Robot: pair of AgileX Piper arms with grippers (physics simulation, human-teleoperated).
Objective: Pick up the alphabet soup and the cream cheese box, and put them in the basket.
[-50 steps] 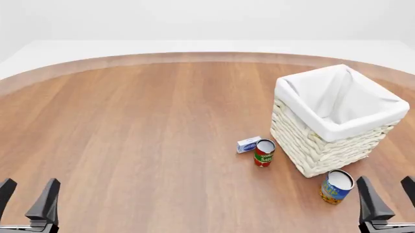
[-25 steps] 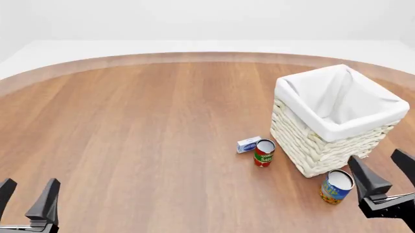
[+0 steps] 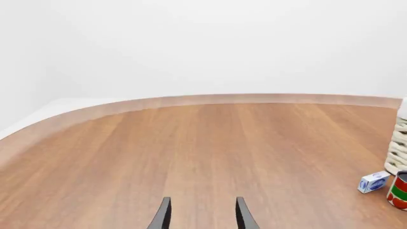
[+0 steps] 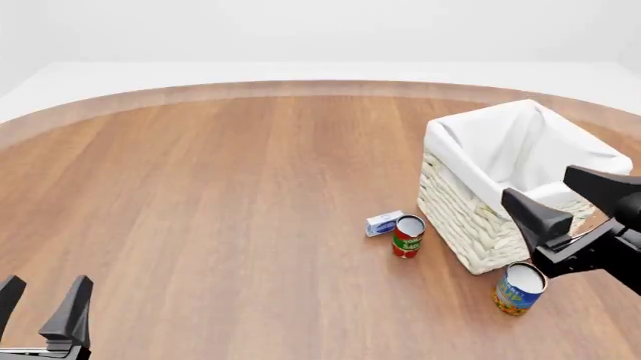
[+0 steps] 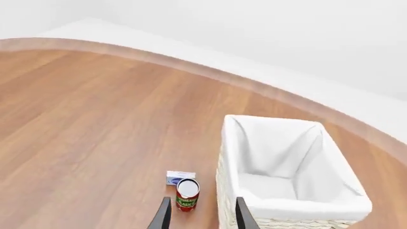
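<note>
Front view shows the right gripper point(image 4: 573, 196) raised above the table point(image 4: 221, 195) with its two fingers spread wide and nothing between them, hanging in front of the basket point(image 4: 463, 214) and above the alphabet soup point(image 4: 519, 289); that can stands upright just beside the basket's near corner, on the arms' side of it. The cream cheese box point(image 4: 383, 223) lies flat on the wood a little to the left of the basket, touching or nearly touching the red-and-green can point(image 4: 407, 236), which stands upright just on the near side of it; I cannot tell whether the two actually meet. The basket's white liner holds nothing that I can see, so neither item is in yet. The left gripper point(image 4: 42, 309) sits low at the near left edge, fingers apart and empty, well apart from everything. Judging by this, the step in hand is the right gripper's approach to the basket; the next move calls for bringing the open fingers down to the basket's top edge; the box will need care not to topple the red-and-green can beside it.
</note>
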